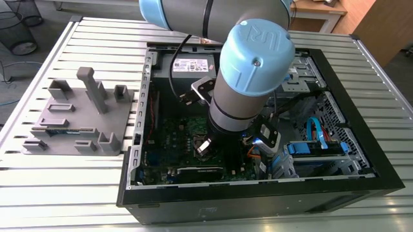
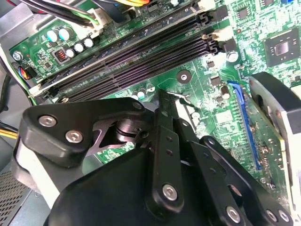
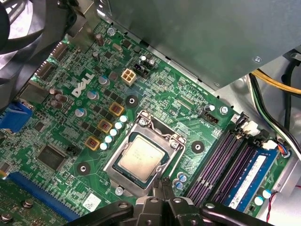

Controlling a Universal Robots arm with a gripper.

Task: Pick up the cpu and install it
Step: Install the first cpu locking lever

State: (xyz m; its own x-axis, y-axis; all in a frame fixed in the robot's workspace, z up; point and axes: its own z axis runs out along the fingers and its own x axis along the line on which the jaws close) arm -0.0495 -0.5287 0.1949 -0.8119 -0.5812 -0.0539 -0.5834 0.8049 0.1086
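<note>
Exterior view: arm (image 1: 248, 82) reached down into the open computer case (image 1: 258, 205) on the slatted desk (image 1: 65, 193); grey tray (image 1: 119, 128) sat on the desk at the exterior view's left of the case, apart from it, with a green memory stick (image 1: 61, 130) lying in it; the arm's bulk covered much of the board there. First wrist view gave the detail: cpu (image 3: 141, 156) lay flat inside the silver-framed socket (image 3: 115, 162) on the green motherboard (image 3: 183, 101), silver top up; end effector (image 3: 162, 184) hung just beside the socket's edge, clenched tip to tip with nothing in it, and not touching the cpu as far as I could see; same view had the grey power supply box (image 3: 197, 33) and a blue-labelled memory module (image 3: 249, 176) seated near the socket. Second wrist view looked past the end effector's black links onto the board: long dark memory slots (image 2: 141, 52), a blue expansion slot (image 2: 244, 122), a row of small capacitors (image 2: 77, 44); whether the socket's frame was latched over the cpu, couldn't tell.
</note>
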